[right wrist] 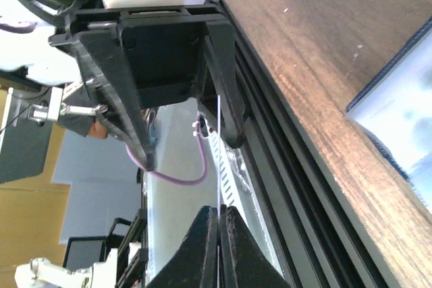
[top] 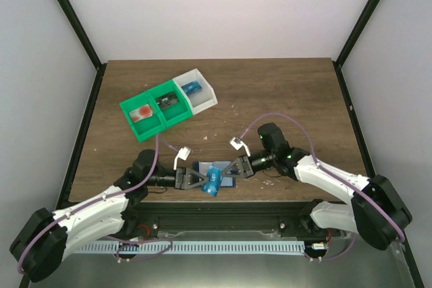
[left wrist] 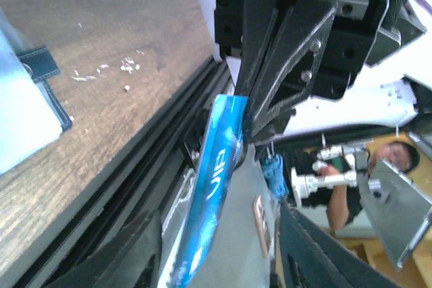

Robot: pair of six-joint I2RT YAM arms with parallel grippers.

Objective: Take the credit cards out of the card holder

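Note:
A blue credit card (top: 212,183) hangs between my two grippers just above the table's front edge. My right gripper (top: 221,179) is shut on it; in the right wrist view the card (right wrist: 219,166) shows edge-on as a thin line pinched between the fingertips of that gripper (right wrist: 219,227). In the left wrist view the card (left wrist: 216,180) runs between the spread jaws of my left gripper (left wrist: 219,254), which stands open and does not press on it. The card holder (top: 228,181) lies open on the table under the grippers, its pale inside (left wrist: 23,116) (right wrist: 398,109) showing.
A green tray (top: 140,129) and an adjoining white tray (top: 209,99) stand at the back left, each compartment holding a card. The table's black front rail (right wrist: 297,187) runs right below the card.

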